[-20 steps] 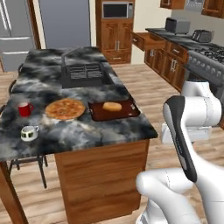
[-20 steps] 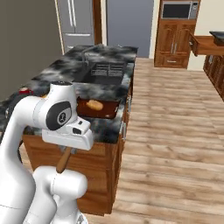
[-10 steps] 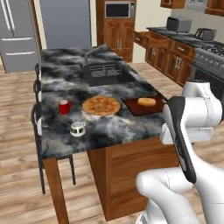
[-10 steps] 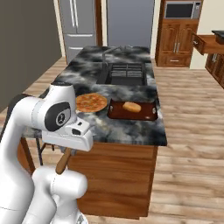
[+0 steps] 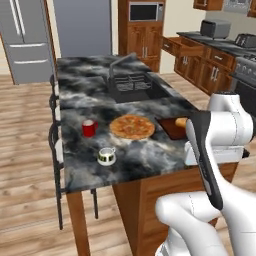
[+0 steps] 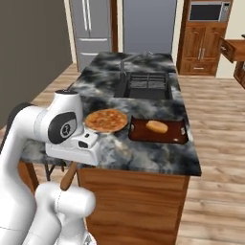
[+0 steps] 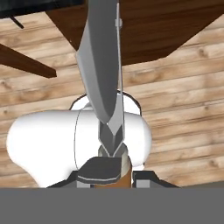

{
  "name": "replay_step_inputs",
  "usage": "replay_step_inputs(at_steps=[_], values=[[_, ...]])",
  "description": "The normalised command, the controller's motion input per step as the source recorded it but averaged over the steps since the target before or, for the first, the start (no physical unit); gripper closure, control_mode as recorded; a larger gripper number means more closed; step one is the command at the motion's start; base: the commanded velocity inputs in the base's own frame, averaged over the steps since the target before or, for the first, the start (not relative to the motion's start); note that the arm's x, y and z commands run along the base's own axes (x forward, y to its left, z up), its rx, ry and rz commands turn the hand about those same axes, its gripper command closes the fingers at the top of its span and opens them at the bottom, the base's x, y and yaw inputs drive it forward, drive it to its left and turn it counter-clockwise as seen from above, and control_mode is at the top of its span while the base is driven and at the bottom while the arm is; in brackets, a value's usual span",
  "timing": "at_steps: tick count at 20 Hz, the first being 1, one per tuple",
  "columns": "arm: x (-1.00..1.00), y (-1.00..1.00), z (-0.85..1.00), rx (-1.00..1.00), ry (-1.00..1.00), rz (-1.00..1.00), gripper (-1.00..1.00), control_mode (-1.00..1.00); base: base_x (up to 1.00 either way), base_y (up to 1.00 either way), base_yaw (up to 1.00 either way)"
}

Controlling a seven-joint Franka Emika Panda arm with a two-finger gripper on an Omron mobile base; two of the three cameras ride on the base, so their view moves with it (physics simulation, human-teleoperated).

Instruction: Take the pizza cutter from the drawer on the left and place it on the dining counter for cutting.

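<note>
In the hand view the gripper (image 7: 114, 171) is pinched on the pizza cutter (image 7: 103, 78), its dark fingertips (image 7: 100, 169) pressed against the brown handle while the grey wheel and its metal fork stand up, seen edge-on, against the wooden floor and the underside of the counter. In the right base view the cutter's brown handle (image 6: 69, 176) sticks out slantwise below the white hand, down in front of the near edge of the dining counter (image 6: 158, 153) and lower than its top, so the tool is in the air and not resting on the stone. On the counter's near part sit a white and green cup (image 5: 106, 156) and a red mug (image 5: 89, 128) toward the left, the round orange pizza (image 5: 131, 126) in the middle, and a dark tray (image 6: 158, 130) with a bread roll (image 6: 156, 126) lying on it to the right, just beside the pizza. Farther along the stone lies the inset sink (image 6: 146, 85) with its faucet (image 5: 122, 62). Well beyond, against the far right wall, the drawer (image 5: 184, 45) stands pulled out from the base cabinets; the pictures do not show its inside.
</note>
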Motion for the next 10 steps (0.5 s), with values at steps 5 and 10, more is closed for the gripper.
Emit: replay_step_inputs(at_steps=[5,10], values=[[0.00,0.00,0.00,0.00,0.00,0.00,1.00,1.00,0.03,0.62,0.13],[0.00,0.00,0.00,0.00,0.00,0.00,1.00,1.00,0.31,0.35,0.02]])
